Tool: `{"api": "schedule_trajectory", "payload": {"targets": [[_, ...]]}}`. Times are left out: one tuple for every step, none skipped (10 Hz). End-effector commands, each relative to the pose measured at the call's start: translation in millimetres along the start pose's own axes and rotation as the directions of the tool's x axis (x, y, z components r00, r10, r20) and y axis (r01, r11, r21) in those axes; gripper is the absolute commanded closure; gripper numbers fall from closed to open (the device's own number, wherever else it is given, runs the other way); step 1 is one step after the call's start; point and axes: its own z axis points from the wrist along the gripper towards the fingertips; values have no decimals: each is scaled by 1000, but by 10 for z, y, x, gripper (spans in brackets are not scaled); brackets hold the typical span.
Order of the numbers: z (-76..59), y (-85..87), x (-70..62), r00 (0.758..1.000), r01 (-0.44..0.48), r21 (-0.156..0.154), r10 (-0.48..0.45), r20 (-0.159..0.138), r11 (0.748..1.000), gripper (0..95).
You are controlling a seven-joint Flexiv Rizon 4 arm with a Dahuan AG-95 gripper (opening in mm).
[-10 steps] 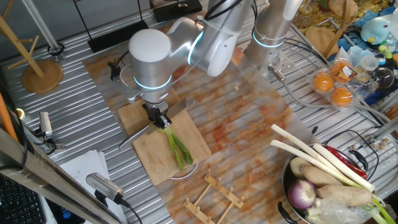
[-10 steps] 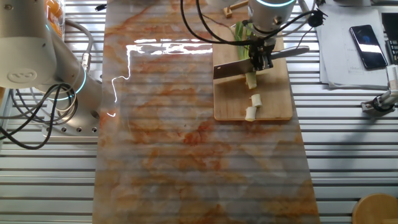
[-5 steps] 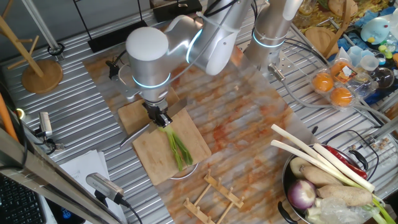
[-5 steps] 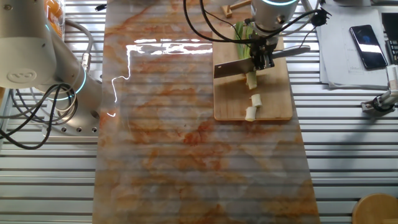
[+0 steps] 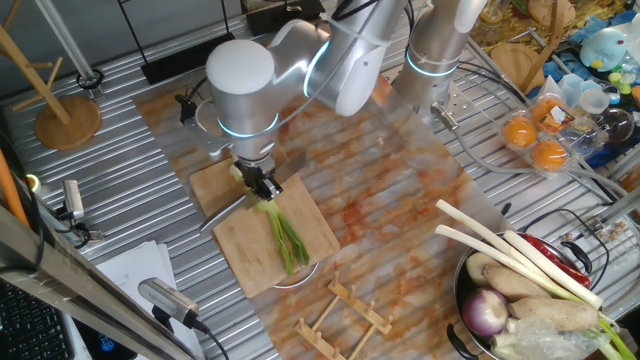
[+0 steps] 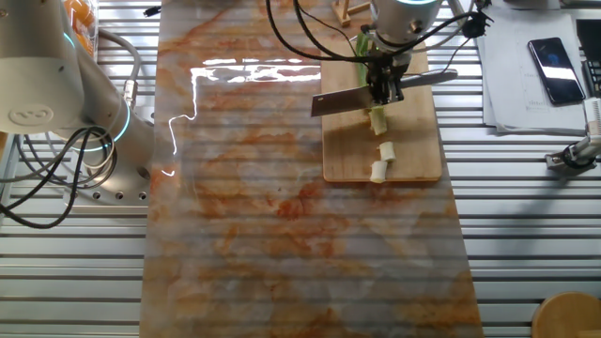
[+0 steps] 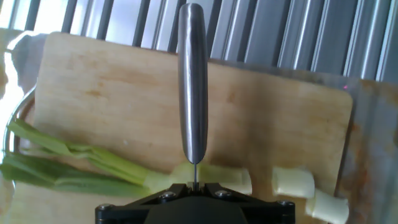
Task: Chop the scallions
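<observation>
The scallion [image 6: 376,117] lies on the wooden cutting board [image 6: 413,141], its green leaves [image 5: 288,237] pointing toward the board's far end. Two short cut white bits [image 6: 386,150] lie past its white base. My gripper [image 6: 383,84] is shut on a cleaver, with the blade [image 6: 338,100] held level just above the scallion's white end and the steel handle [image 6: 427,78] sticking out the other side. In the hand view the handle [image 7: 191,81] runs straight ahead of the gripper [image 7: 194,185], over the bare board and past its edge.
A metal bowl [image 5: 462,300] with long white leek-like stalks and an onion stands at the front right. A wooden rack [image 5: 345,310] lies near the board. A second arm's base [image 6: 56,84], a phone [image 6: 549,70] and oranges [image 5: 535,140] sit at the table's sides.
The cleaver has lifted slightly and shifted a little sideways over the scallion's white end. The scallion and the cut bits have not moved.
</observation>
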Motion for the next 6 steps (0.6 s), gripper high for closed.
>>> {"api": "schedule_trajectory", "payload": {"targets": [[21,11,69,1000,-1,1,1,-3,1000,950],[37,18,106,1000,-3,1,3,-8,1000,950],[53,24,132,1000,-4,5,4,-12,1000,950],[69,25,131,1000,-5,8,5,-15,1000,950],[115,27,130,1000,-7,11,7,-14,1000,950],[133,27,124,1000,-8,12,9,-11,1000,950]]}}
